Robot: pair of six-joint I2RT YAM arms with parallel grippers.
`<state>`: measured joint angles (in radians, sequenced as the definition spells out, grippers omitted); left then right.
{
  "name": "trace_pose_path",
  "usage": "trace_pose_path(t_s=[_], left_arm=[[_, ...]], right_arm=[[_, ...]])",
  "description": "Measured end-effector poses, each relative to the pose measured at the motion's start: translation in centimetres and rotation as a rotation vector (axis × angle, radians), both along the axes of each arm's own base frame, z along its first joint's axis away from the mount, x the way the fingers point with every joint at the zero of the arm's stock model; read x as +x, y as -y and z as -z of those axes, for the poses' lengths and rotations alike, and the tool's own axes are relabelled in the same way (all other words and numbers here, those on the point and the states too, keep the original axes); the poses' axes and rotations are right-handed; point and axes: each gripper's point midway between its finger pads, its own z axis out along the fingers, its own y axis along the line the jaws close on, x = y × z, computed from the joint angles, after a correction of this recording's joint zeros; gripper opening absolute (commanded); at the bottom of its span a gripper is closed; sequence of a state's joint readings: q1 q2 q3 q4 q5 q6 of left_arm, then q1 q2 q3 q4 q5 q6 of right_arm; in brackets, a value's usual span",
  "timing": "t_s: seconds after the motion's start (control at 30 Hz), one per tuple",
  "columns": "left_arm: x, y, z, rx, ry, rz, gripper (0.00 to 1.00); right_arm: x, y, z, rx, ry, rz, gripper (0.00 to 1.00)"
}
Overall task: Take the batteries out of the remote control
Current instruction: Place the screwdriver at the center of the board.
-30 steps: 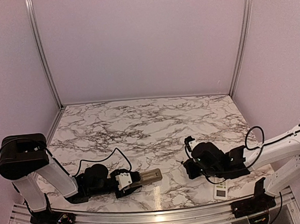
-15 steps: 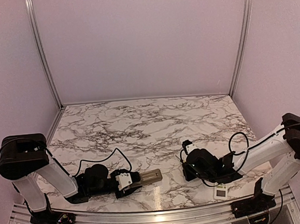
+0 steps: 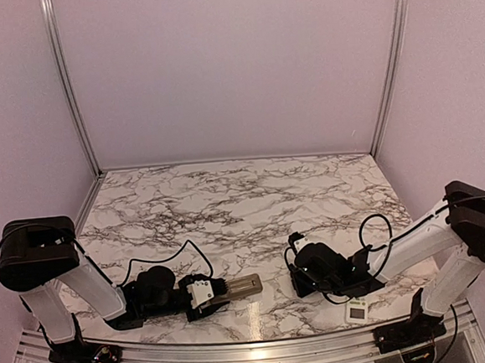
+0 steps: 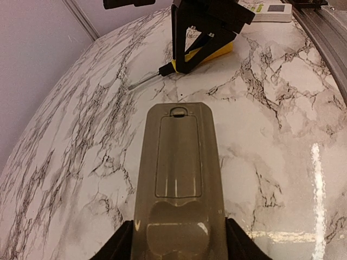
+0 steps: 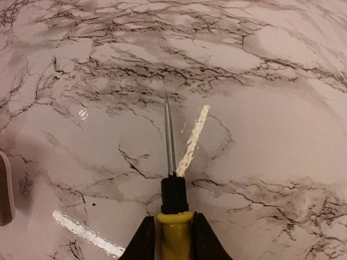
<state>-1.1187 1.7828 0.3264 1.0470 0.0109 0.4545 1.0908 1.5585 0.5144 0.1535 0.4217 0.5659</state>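
Clearly, the left gripper [image 4: 179, 246] is clamping the remote control [image 4: 179, 200] by 1 end, back face up, its long axis running along the near edge of the table [image 3: 227, 199] toward the right arm. The cover [image 4: 178, 154] is sitting closed, so the batteries are hiding, presumably beneath it. The right gripper [image 5: 174, 241] is letting go of the screwdriver [image 5: 169, 135], whose tip is lying just past the remote's free end, slightly to the far side
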Motion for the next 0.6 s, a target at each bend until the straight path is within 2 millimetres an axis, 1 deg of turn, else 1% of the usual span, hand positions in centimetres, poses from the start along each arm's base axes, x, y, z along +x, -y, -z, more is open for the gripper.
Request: trace_pose_path(t_s=[0.03, 0.2, 0.33, 0.43, 0.5, 0.6], left_arm=[[0.0, 0.0, 0.0, 0.000, 0.000, 0.000, 0.00], [0.0, 0.0, 0.0, 0.000, 0.000, 0.000, 0.00], [0.0, 0.1, -0.1, -0.002, 0.001, 0.000, 0.00], [0.0, 0.1, -0.1, -0.002, 0.001, 0.000, 0.00], [0.0, 0.1, 0.0, 0.000, 0.000, 0.000, 0.00], [0.0, 0.0, 0.1, 0.004, -0.002, 0.000, 0.00]], right_arm=[[0.0, -0.1, 0.0, 0.001, -0.003, -0.004, 0.26], [-0.2, -0.5, -0.2, -0.008, -0.025, -0.015, 0.41], [-0.5, 0.0, -0.9, -0.027, -0.041, -0.019, 0.54], [-0.4, 0.1, -2.7, -0.021, -0.025, -0.026, 0.60], [-0.2, -0.3, -4.2, 0.000, -0.008, -0.030, 0.66], [0.2, -0.9, -6.6, 0.036, 0.025, -0.039, 0.71]])
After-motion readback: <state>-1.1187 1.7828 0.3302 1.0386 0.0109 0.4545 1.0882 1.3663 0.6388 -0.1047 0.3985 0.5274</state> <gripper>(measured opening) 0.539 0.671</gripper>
